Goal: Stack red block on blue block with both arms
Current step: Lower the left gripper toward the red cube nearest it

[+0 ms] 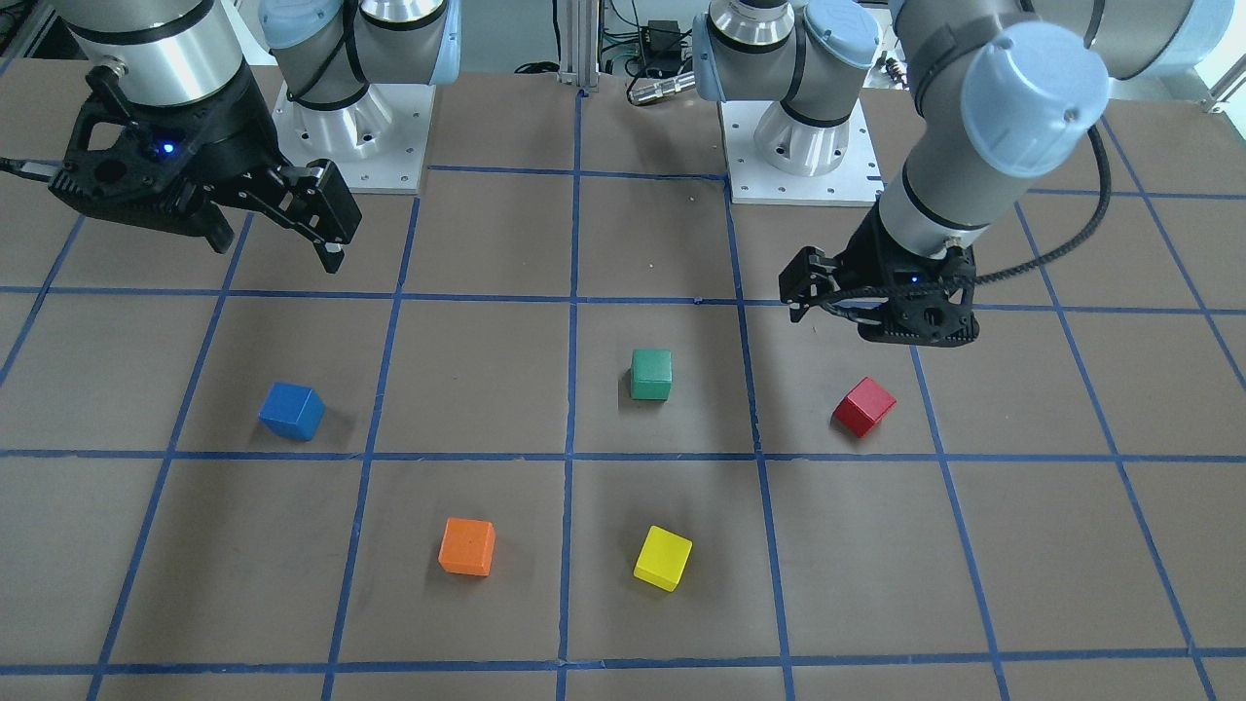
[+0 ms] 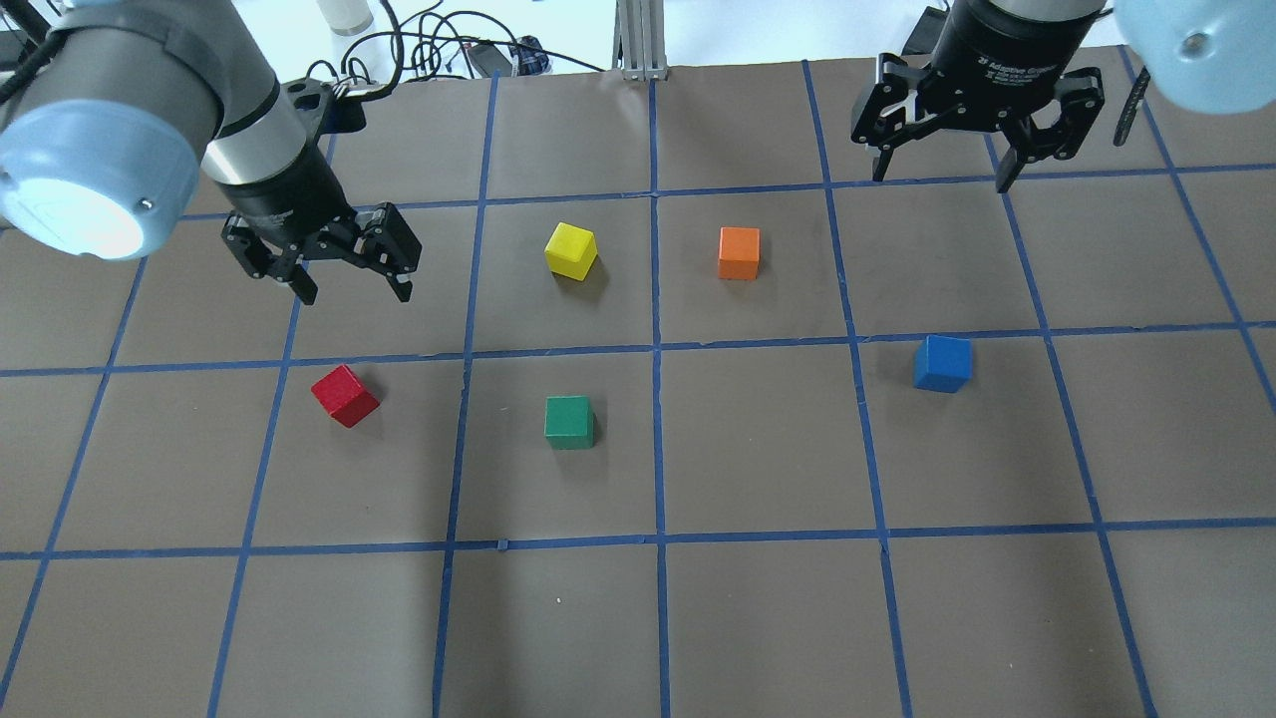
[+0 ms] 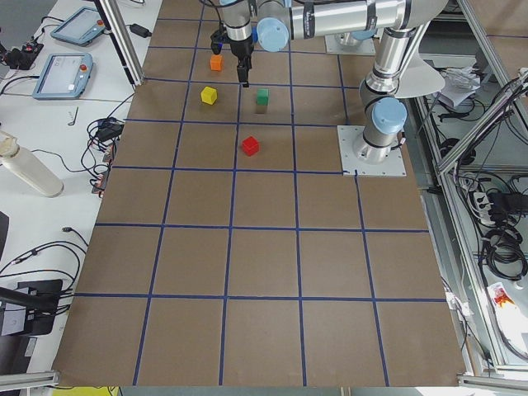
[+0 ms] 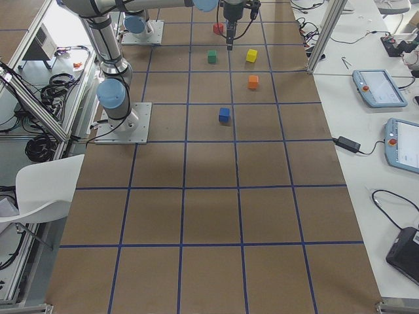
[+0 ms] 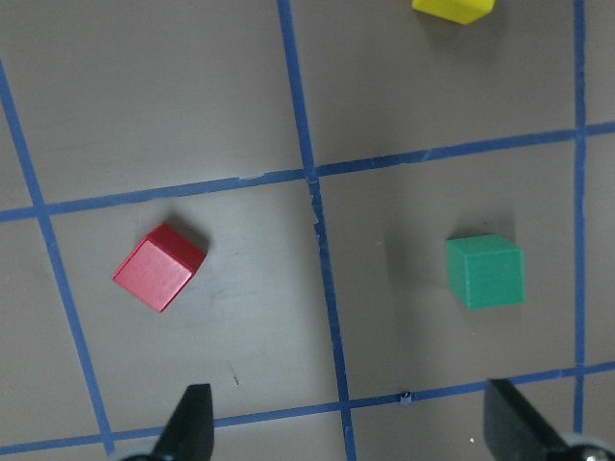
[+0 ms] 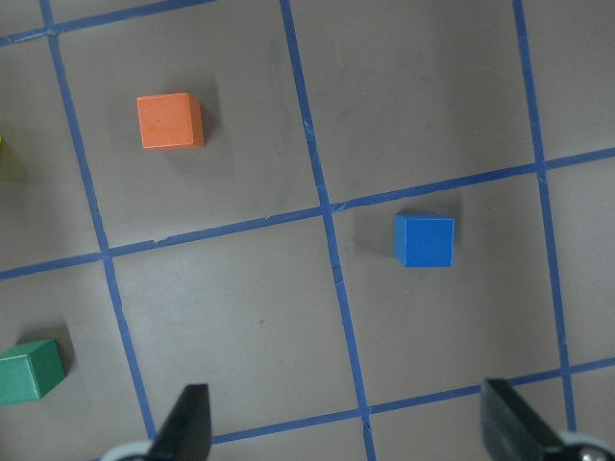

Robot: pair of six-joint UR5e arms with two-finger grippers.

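The red block (image 2: 345,395) lies on the brown table near the left side, turned askew; it also shows in the left wrist view (image 5: 159,267). My left gripper (image 2: 353,291) hovers open and empty above the table, just beyond the red block. The blue block (image 2: 942,363) lies on the right side and shows in the right wrist view (image 6: 424,240). My right gripper (image 2: 939,178) hangs open and empty, high up and well beyond the blue block. In the front-facing view the left gripper (image 1: 881,326) is above the red block (image 1: 863,406).
A green block (image 2: 569,421), a yellow block (image 2: 571,249) and an orange block (image 2: 739,252) lie between the two task blocks. Blue tape lines grid the table (image 2: 758,618). The arm bases (image 1: 798,156) stand at the robot's side.
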